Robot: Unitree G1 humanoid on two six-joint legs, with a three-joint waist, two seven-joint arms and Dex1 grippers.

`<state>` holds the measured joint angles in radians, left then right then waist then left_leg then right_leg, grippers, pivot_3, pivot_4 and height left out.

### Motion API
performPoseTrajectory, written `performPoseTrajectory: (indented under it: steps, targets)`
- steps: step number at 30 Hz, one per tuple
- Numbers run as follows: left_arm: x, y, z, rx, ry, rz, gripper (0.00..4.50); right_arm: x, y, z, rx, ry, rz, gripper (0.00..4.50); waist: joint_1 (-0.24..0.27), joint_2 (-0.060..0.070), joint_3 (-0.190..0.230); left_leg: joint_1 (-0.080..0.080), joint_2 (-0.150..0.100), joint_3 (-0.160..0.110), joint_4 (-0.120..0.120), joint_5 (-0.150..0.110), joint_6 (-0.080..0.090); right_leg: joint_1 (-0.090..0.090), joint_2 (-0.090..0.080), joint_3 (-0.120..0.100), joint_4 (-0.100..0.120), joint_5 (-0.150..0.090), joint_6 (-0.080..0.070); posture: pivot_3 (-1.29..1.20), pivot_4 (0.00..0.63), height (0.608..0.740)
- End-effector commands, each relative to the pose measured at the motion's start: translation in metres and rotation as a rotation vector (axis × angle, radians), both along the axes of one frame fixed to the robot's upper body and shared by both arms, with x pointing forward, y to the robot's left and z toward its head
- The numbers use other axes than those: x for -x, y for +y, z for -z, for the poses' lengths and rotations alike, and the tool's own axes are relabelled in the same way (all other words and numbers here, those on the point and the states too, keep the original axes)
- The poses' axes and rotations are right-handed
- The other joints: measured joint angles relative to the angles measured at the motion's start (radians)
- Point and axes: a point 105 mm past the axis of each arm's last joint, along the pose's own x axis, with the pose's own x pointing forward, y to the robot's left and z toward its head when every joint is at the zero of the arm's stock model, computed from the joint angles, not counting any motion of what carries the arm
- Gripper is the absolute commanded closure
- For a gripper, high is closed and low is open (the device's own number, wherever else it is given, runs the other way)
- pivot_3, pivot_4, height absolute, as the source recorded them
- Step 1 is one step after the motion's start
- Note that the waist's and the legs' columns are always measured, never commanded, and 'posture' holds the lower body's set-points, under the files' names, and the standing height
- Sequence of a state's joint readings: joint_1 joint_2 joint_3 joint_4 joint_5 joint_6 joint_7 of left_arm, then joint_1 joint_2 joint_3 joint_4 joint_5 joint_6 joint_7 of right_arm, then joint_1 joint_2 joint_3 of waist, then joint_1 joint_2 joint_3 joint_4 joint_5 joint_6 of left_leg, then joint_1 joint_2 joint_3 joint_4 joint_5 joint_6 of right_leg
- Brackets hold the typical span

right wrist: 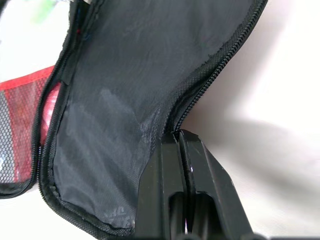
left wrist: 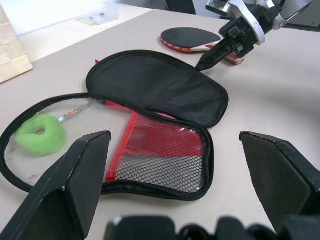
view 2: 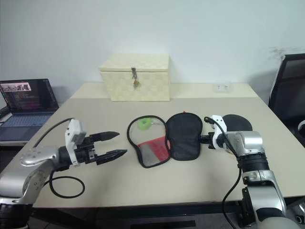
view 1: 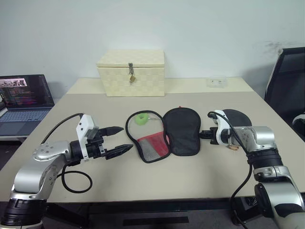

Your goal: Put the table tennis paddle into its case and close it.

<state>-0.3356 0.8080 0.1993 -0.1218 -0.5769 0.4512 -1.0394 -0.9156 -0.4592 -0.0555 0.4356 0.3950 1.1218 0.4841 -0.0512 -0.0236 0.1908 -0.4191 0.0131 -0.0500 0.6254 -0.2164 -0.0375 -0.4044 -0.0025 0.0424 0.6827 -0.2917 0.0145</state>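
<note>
From the head camera, the case [view 1: 167,134] lies unzipped and spread flat in the middle of the worktop [view 1: 205,181], one half showing a red mesh pocket and a green ring [view 1: 141,119], the other half plain black. The left end effector [view 1: 118,140] hovers just left of the case, arm bent and reaching nearly level toward it, fingers well apart. The right end effector [view 1: 203,135] points in from the right, its fingers pressed together, tips at the black half's edge. The paddle [view 1: 237,116] lies on the worktop behind the right wrist, outside the case. A cream woven box [view 1: 132,72] stands at the far edge. The left wrist camera looks between its spread fingers [left wrist: 70,190] at the open case, with the paddle beyond it near the other arm. The right wrist camera shows its closed fingers [right wrist: 175,195] against the zipper edge of the black half; whether they pinch any fabric cannot be told.
</note>
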Motion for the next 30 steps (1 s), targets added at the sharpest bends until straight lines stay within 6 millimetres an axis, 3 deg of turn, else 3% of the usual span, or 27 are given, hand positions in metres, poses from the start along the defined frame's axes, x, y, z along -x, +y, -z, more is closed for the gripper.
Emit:
performPoseTrajectory:
  steps: [1,7,10,15,21,27,30]
  targets:
    - [-0.001,-0.004,-0.01,-0.009,-0.047,0.024,0.0,-0.002,-0.005,-0.015,-0.003,-0.055,0.006,4.48,0.0,0.0,0.0,0.0,0.0,0.0,0.0,0.0,0.0,0.0,0.0,0.0,0.0,0.0,0.0,0.0,0.15,0.74]
    - [-0.003,-0.007,-0.013,-0.004,-0.059,0.038,0.0,-0.003,-0.005,-0.012,0.011,-0.052,0.014,4.48,0.001,0.0,0.0,0.0,0.0,0.0,0.0,0.0,0.0,0.0,0.0,0.0,0.0,0.0,0.0,0.0,0.15,0.74]
    - [-0.004,-0.009,-0.014,-0.003,-0.062,0.041,0.0,-0.007,-0.01,-0.012,0.023,-0.068,0.05,3.89,0.001,0.0,0.0,0.0,0.0,0.0,0.001,0.0,0.0,0.0,0.0,0.0,0.0,0.0,0.0,0.0,0.15,0.74]
    - [-0.004,-0.01,-0.015,-0.001,-0.067,0.043,0.0,-0.011,-0.02,-0.015,0.072,-0.122,0.078,2.15,0.001,0.0,0.0,0.0,0.0,0.0,0.001,0.0,0.0,0.0,0.0,0.0,0.001,0.0,0.0,0.0,0.15,0.74]
    - [-0.003,-0.012,-0.015,0.005,-0.068,0.046,0.0,-0.006,-0.04,-0.034,0.094,-0.199,0.102,0.01,0.002,0.0,0.0,0.0,0.0,0.0,0.002,0.0,0.0,0.0,0.0,0.0,0.001,0.0,0.0,0.0,0.15,0.74]
    - [-0.002,-0.015,-0.016,0.022,-0.063,0.077,0.0,0.0,-0.079,-0.049,0.134,-0.267,0.301,0.01,0.002,0.0,0.0,0.0,0.0,0.0,0.002,0.0,0.0,0.0,0.0,0.0,0.002,0.0,0.0,0.0,0.15,0.74]
    - [-0.003,-0.021,-0.018,0.031,-0.066,0.112,0.0,0.004,-0.097,-0.046,0.147,-0.264,0.419,0.01,0.004,0.0,0.0,0.001,0.0,0.0,0.003,0.0,0.0,0.0,0.0,0.0,0.005,0.0,0.0,0.0,0.15,0.74]
